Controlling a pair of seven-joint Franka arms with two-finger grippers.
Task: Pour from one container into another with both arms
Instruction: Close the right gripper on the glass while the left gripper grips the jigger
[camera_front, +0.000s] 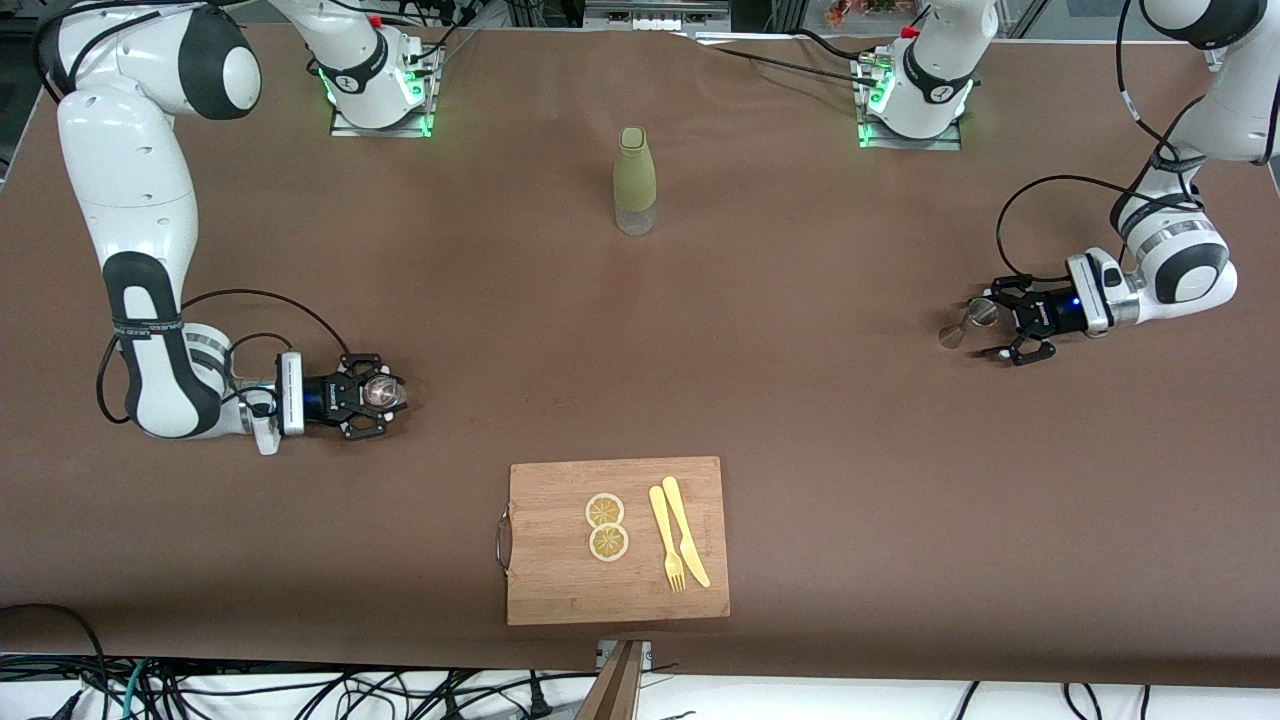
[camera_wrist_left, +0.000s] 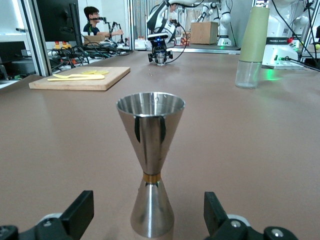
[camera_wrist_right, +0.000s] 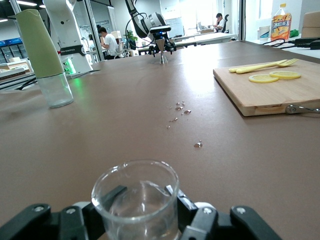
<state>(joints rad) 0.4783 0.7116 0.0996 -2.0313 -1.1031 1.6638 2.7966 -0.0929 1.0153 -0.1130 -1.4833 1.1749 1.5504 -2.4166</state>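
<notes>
I see my right gripper (camera_wrist_right: 142, 220) clenched around the glass beaker (camera_wrist_right: 136, 200) on the table; my left gripper (camera_wrist_left: 150, 222) stands spread wide around the upright steel jigger (camera_wrist_left: 151, 165).

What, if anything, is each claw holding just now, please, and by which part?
The right claw closes around the lower wall of a glass beaker. The left claw stands open either side of the jigger, holding nothing.

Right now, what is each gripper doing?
Left gripper: jaws open, one on each side of the steel jigger, not holding it.
Right gripper: jaws closed on the small glass beaker.
</notes>
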